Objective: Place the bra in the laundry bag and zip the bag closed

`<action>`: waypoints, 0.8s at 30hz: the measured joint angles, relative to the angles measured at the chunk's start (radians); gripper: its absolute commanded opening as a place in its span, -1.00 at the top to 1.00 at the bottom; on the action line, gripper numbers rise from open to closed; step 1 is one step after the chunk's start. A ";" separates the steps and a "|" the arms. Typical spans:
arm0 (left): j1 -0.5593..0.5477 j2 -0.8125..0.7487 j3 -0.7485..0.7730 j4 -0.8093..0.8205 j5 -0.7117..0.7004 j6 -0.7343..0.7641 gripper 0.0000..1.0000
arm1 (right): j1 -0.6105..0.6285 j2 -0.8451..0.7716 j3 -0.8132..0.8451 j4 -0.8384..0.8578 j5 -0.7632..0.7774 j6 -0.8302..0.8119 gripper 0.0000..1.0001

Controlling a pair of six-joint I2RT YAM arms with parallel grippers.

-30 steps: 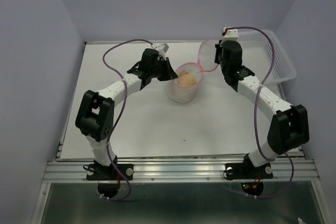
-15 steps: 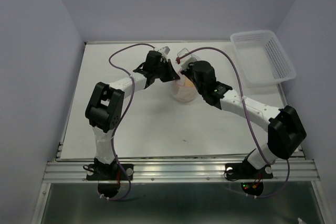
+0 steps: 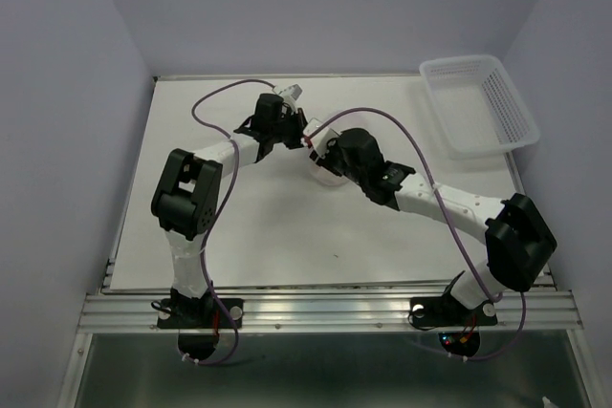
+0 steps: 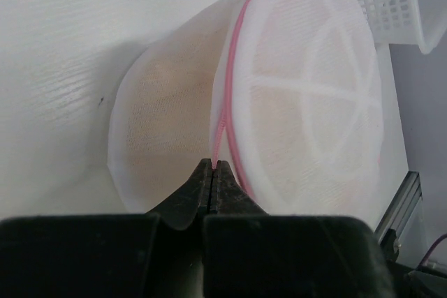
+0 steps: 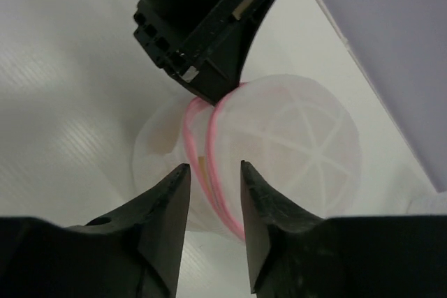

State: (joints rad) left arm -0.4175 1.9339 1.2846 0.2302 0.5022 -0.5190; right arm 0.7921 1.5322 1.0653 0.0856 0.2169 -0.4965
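Right end effector (image 5: 214, 167) swung in from far-right corner to laundry bag (image 5: 293, 151) mid-surface; lid now flipped over opening. Spread apart, straddling pink zipper band (image 4: 227, 95), holding nothing. Left end effector (image 4: 213, 165) pinched tight on band. Bra (image 4: 167, 123) inside bag, peach through mesh. Zipping likely next.

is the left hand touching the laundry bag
Touching. The left wrist view shows the left hand pinched shut on the pink rim of the laundry bag.
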 measured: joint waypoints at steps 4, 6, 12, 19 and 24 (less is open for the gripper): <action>0.000 0.000 0.000 0.001 0.033 0.065 1.00 | 0.002 0.000 0.000 -0.035 -0.078 0.021 -0.57; 0.001 0.000 0.000 0.000 0.050 0.099 1.00 | 0.002 -0.001 0.000 -0.043 -0.113 0.043 -0.70; 0.016 0.005 0.011 -0.021 0.135 0.262 1.00 | -0.008 -0.001 0.049 -0.060 -0.063 0.163 -1.00; 0.040 0.081 0.122 -0.108 0.237 0.518 1.00 | -0.226 0.000 0.211 -0.115 -0.109 0.394 -1.00; 0.053 0.147 0.246 -0.241 0.329 0.728 1.00 | -0.359 0.023 0.304 -0.226 -0.172 0.519 -1.00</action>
State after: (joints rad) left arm -0.3645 2.0808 1.5303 -0.0109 0.8310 0.2089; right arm 0.4328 1.5551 1.3689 -0.1402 0.0452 0.0223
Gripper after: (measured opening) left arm 0.040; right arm 0.995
